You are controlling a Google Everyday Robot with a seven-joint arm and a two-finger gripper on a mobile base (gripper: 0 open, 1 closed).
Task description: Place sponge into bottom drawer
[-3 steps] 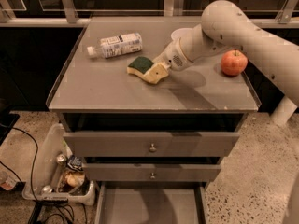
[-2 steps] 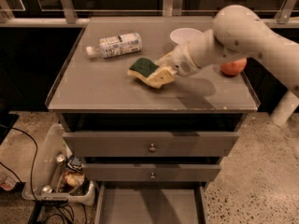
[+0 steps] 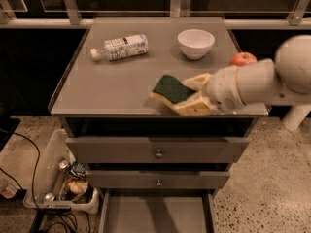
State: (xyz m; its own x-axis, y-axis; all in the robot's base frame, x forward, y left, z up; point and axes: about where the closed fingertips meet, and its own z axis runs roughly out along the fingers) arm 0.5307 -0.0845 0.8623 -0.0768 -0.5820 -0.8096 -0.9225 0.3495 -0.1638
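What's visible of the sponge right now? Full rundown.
The small yellow foam sponge with dark green scouring layer is tilted, with its green face up and the yellow body showing along its lower edge. The robot's cream pincer is shut on its right end, one finger on each side, hiding that end. It sits over the front edge of the grey cabinet top. Whether it touches that top cannot be told.

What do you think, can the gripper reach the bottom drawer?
Probably yes. The gripper, shut on the sponge, is at the front edge of the tabletop. The bottom drawer stands open below, and the two upper drawers are closed, so nothing seems to block the drop.
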